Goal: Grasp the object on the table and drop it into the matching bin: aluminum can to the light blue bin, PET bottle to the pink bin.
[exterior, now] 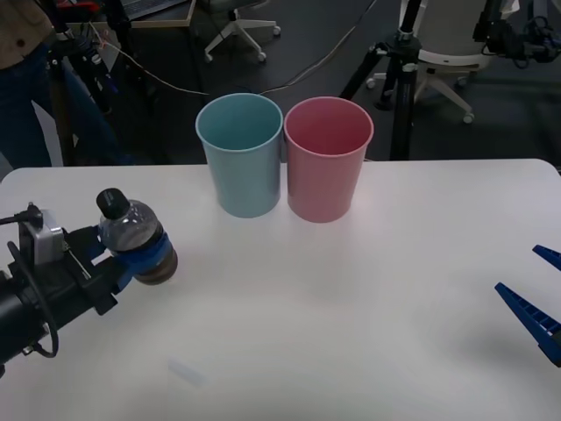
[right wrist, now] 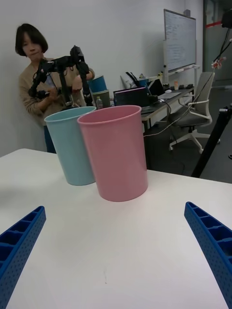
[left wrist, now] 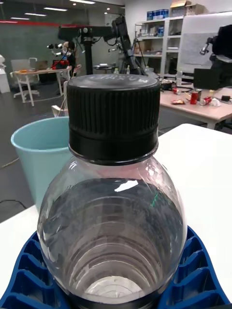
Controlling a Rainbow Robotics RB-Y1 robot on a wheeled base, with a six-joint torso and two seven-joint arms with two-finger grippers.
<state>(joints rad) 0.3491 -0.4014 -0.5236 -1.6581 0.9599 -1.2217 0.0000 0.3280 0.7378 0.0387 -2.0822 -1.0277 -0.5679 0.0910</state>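
Front view shows the left gripper (exterior: pixel 131 254) clamped on the PET bottle (exterior: pixel 136 237), at 8 o'clock from the pink bin (exterior: pixel 327 158). Grasp is done; carrying and dropping remain. Right gripper (exterior: pixel 536 294) waits with jaws apart.

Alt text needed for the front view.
The left hand grips the PET bottle above the white table, left of the light blue bin and pink bin standing side by side. The right hand waits open at the right edge.

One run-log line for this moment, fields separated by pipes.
left gripper: shut on small clear plastic bottle with black cap, left of bins | right gripper: open, idle | tall pink plastic bin: upright
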